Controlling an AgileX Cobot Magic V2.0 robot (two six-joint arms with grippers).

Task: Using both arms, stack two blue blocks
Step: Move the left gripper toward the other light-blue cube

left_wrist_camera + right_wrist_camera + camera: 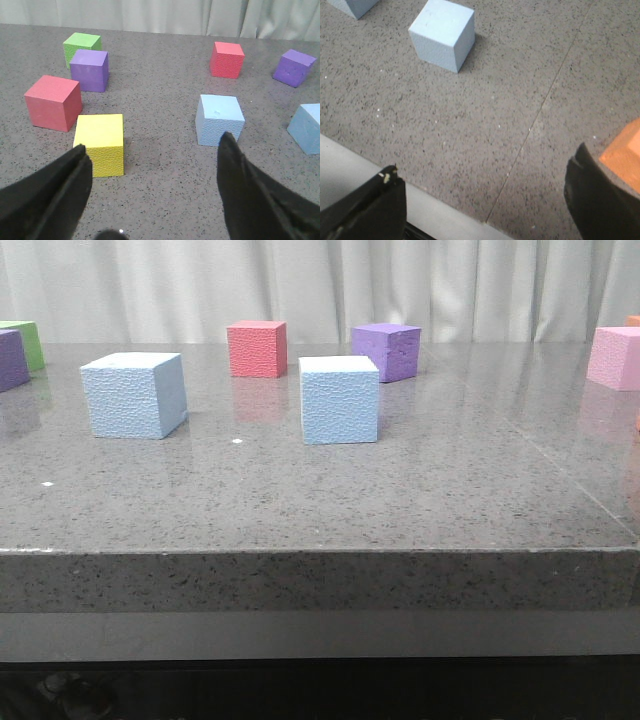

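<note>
Two blue blocks are seen standing apart on the grey speckled bench (pixel 420 500), neither stacked on the other. One blue block (pixel 134 394) is set toward the left edge; the other blue block (pixel 340 399) is placed near the middle, both well back from the front edge. No arm is caught in the front view.

In the left wrist view, the left claw (pixel 152 165) is held above the bench with its fingers spread wide and nothing between them; a blue block (pixel 219 120) is seen just beyond one finger, and a yellow cube (pixel 100 144) beside the other.

In the right wrist view, the right claw (pixel 485 200) is likewise held open and empty, poised over the bench's front edge, with an orange cube (pixel 622 155) partly hidden behind one finger.
</note>
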